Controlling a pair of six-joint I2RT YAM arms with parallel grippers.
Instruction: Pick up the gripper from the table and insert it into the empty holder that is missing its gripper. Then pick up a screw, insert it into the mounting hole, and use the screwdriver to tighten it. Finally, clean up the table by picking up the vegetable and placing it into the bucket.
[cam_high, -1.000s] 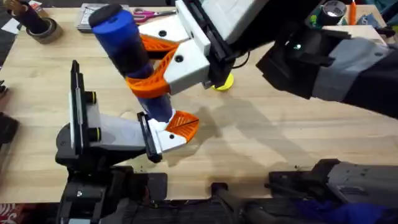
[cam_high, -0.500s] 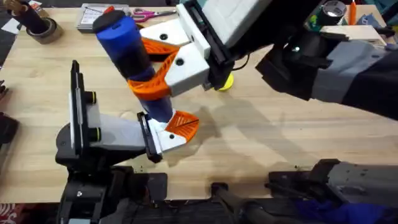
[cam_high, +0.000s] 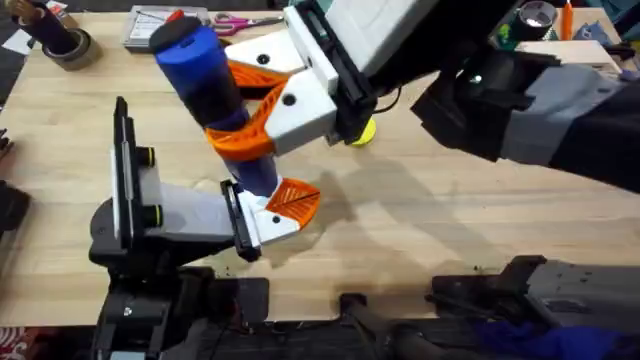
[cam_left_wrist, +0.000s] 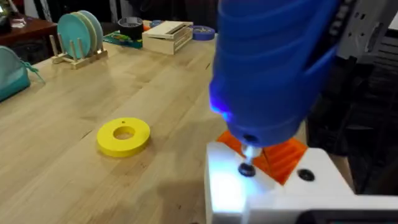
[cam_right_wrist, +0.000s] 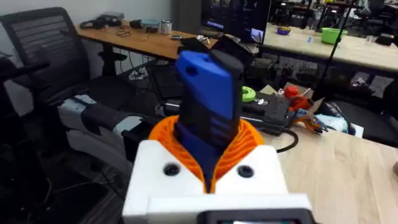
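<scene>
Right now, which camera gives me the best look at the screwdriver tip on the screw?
The left wrist view. It shows the screwdriver tip down on the screw in the white holder. The overhead view shows the blue body clamped in the right end effector, its tip hidden. The right wrist view shows its upper body.

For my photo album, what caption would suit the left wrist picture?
Blue screwdriver pressing its tip onto a screw in the white holder, yellow ring lying on the table beside.

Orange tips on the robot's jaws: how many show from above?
3. Two orange tips squeeze the blue screwdriver, one on each side; the third sits on the left arm's white finger. More may be hidden.
</scene>
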